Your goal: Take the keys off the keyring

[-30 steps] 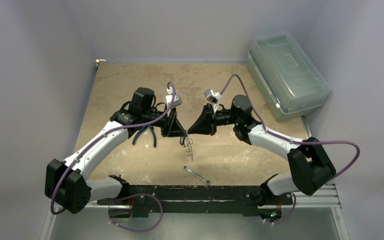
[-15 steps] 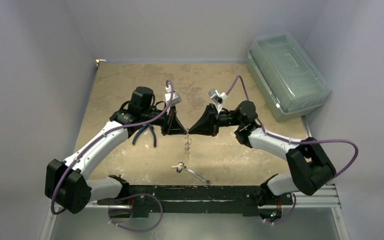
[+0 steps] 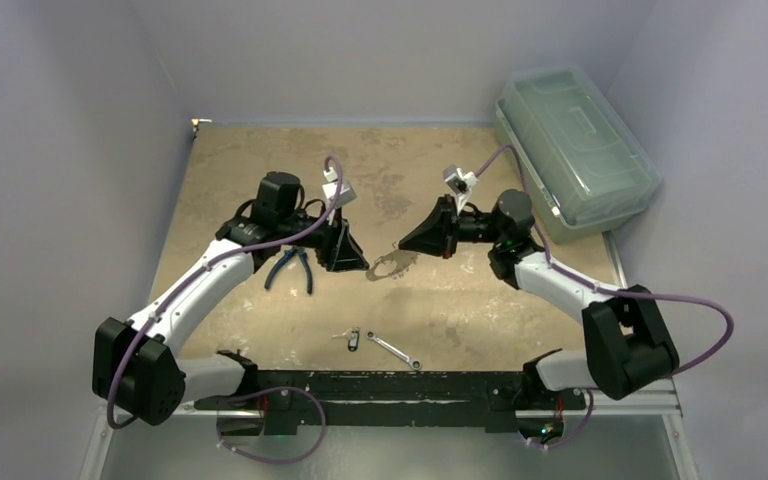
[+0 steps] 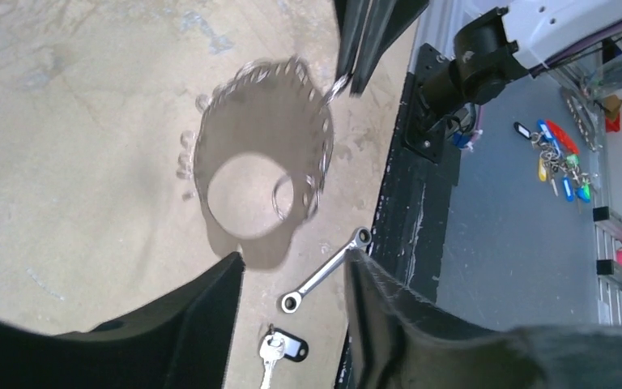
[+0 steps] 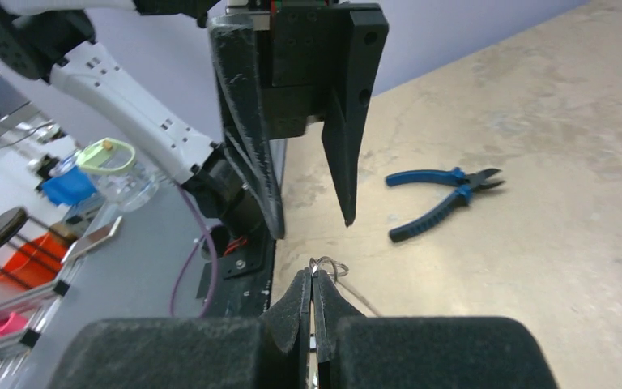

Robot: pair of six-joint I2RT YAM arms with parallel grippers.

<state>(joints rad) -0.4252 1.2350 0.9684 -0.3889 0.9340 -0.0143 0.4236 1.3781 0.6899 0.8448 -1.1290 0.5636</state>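
The keyring (image 3: 372,272) hangs as a flat grey plate with a big hole and small rings along its edge from my right gripper (image 3: 400,246), which is shut on it. In the right wrist view the closed tips (image 5: 313,275) pinch a small silvery ring (image 5: 330,265). In the left wrist view the plate (image 4: 324,138) is blurred by motion, and I cannot tell whether any key still hangs on it. One silvery key (image 4: 269,356) with a black tag (image 4: 296,348) lies on the table (image 3: 440,300), seen from above as a small key (image 3: 353,338). My left gripper (image 3: 358,266) stands open and empty, a little left of the plate (image 4: 293,254).
A slim silver wrench (image 3: 393,350) lies just right of the fallen key, close to the black base rail (image 3: 410,385). Blue-handled pliers (image 3: 290,268) lie under the left arm. A lidded clear bin (image 3: 570,150) stands at the back right.
The key with the black tag has dropped to the table beside the wrench. My left gripper has opened and drawn back very slightly left. My right gripper has moved right, carrying the keyring.
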